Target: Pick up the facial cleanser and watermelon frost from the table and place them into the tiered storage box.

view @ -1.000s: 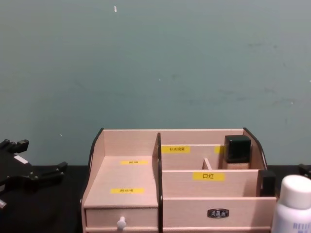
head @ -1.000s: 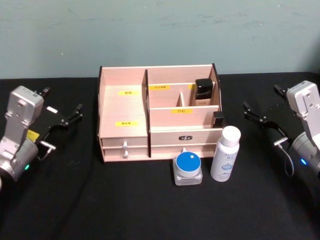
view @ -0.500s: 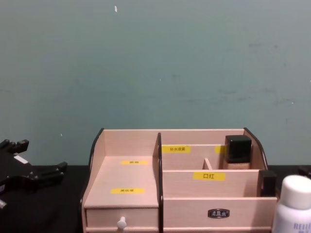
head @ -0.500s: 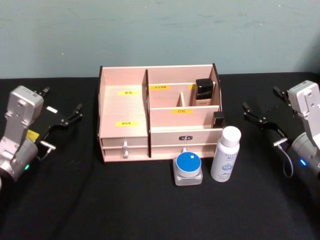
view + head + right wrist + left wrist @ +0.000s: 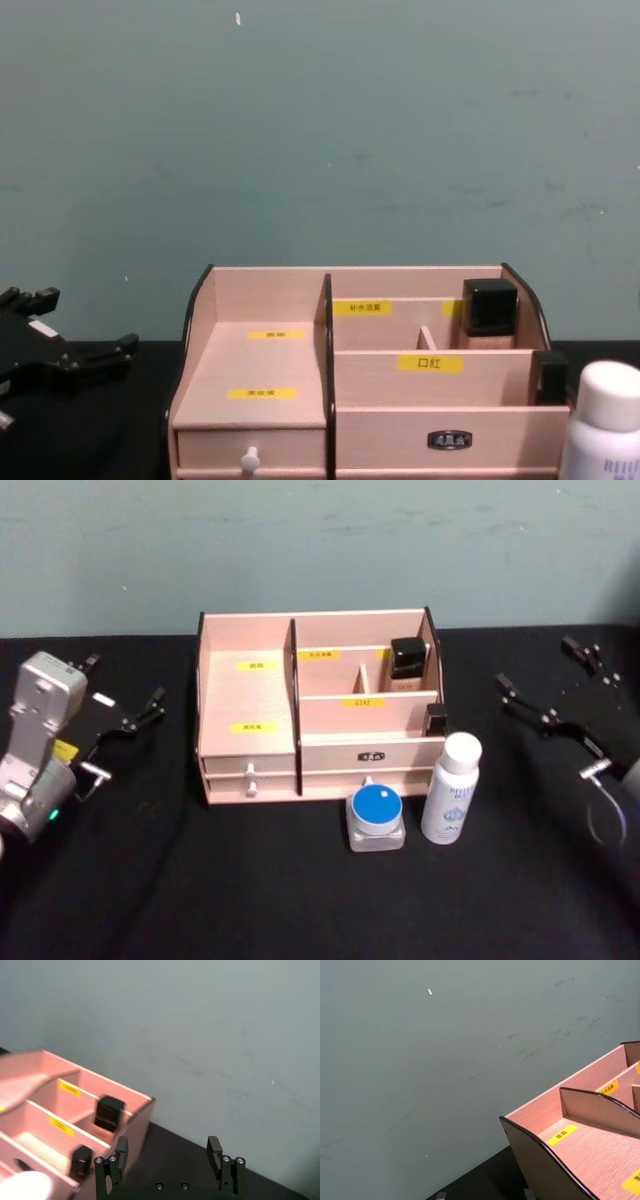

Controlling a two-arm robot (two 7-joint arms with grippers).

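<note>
L end effector [image 5: 125, 687] & R end effector [image 5: 537, 668] both splayed; white cylindrical bottle [image 5: 450, 790] fronts matte pale-wood box [image 5: 247, 695]

White bottle [image 5: 451, 788] and blue-lidded jar [image 5: 376, 818] stand (side by side) before the tiered storage box [image 5: 247, 695].

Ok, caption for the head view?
Open left gripper and right gripper flank the organiser; bottle and jar stand before it.

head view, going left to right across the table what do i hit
left gripper → tiered storage box → white bottle → right gripper. The blue-lidded jar is left out of the order: it stands in front of the box's right half, just left of the bottle.
</note>
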